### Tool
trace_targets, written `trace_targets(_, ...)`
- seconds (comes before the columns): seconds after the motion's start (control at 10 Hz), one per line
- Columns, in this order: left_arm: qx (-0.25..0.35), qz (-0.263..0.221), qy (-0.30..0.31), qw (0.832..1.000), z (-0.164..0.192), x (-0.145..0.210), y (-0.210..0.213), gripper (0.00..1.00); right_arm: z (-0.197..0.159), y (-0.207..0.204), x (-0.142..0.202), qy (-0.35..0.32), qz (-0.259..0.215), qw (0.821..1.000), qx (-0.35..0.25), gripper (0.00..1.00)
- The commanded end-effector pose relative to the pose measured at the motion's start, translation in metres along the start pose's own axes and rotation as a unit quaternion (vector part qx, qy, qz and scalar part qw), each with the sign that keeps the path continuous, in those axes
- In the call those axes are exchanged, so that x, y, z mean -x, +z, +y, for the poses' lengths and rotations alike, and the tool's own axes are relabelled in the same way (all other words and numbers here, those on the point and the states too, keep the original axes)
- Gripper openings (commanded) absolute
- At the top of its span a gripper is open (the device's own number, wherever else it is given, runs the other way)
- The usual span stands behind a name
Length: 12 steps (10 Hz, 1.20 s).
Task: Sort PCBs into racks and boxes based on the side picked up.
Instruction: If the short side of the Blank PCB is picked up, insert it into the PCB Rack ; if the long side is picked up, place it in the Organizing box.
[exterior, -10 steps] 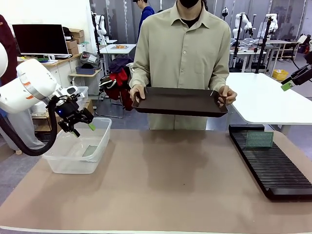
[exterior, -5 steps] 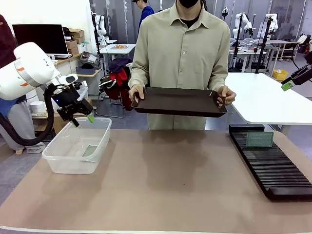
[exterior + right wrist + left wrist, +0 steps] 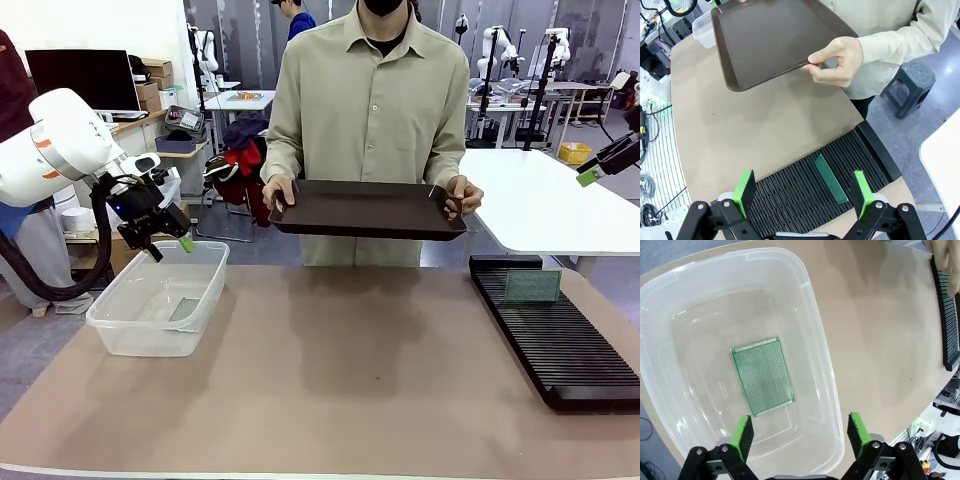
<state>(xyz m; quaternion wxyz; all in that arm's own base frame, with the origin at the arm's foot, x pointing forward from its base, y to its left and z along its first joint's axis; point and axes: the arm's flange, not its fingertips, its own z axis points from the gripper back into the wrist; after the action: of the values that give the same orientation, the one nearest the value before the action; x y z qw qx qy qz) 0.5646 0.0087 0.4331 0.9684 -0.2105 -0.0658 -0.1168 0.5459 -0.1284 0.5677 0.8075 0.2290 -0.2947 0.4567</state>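
Two PCBs for you to log. Near left: clear box (image 3: 160, 310) holds one PCB (image 3: 762, 376) flat on floor. Your left gripper (image 3: 167, 245) hangs over box's far rim, jaws wide, empty. Near right: black rack (image 3: 555, 330), second PCB (image 3: 532, 286) upright in far slot. Right gripper (image 3: 805, 192) above rack, jaws wide, empty. Far side: person's hands (image 3: 465, 195) hold dark tray (image 3: 370, 208) level above table.

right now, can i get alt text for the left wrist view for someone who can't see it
A green PCB lies flat on the bottom of a clear plastic tub, seen from above between the left gripper's open, empty jaws. The tub sits on a tan table, a black slotted rack at the far edge.
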Motion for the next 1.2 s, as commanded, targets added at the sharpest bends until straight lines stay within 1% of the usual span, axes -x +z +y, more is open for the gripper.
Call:
trace_targets(0.0, -0.003, 0.000, 0.005, 1.000, 0.000, 0.001, 0.001, 1.00, 0.001, 0.000, -0.001, -0.004, 0.004, 1.000, 0.000, 1.00)
trace_targets(0.2, 0.000, 0.000, 0.000, 1.000, 0.000, 0.000, 0.000, 1.00, 0.001, 0.000, -0.001, -0.004, 0.004, 1.000, 0.000, 1.00)
trace_targets(0.3, -0.011, 0.005, -0.062, 0.998, -0.003, 0.002, 0.019, 1.00, 0.001, 0.000, -0.001, -0.004, 0.004, 1.000, 0.000, 1.00)
trace_targets(0.5, 0.007, -0.005, -0.146, 0.989, -0.011, 0.008, 0.056, 1.00, 0.001, 0.000, -0.001, -0.004, 0.004, 1.000, 0.000, 1.00)
trace_targets(0.6, 0.026, -0.010, -0.193, 0.981, -0.017, 0.008, 0.072, 1.00, 0.001, 0.000, -0.001, -0.004, 0.004, 1.000, 0.000, 1.00)
trace_targets(0.7, 0.021, -0.023, -0.258, 0.966, -0.024, 0.012, 0.091, 1.00, 0.001, 0.000, -0.001, -0.004, 0.004, 1.000, 0.000, 1.00)
trace_targets(0.8, 0.019, -0.038, -0.295, 0.955, -0.033, 0.018, 0.101, 1.00, 0.001, 0.000, -0.001, -0.004, 0.004, 1.000, 0.000, 1.00)
trace_targets(0.9, 0.007, -0.070, -0.331, 0.941, -0.045, 0.022, 0.120, 1.00, 0.001, 0.000, -0.001, -0.004, 0.004, 1.000, 0.000, 1.00)
trace_targets(1.1, 0.015, -0.110, -0.389, 0.915, -0.063, 0.031, 0.148, 1.00, 0.001, 0.000, -0.001, -0.004, 0.004, 1.000, 0.000, 1.00)
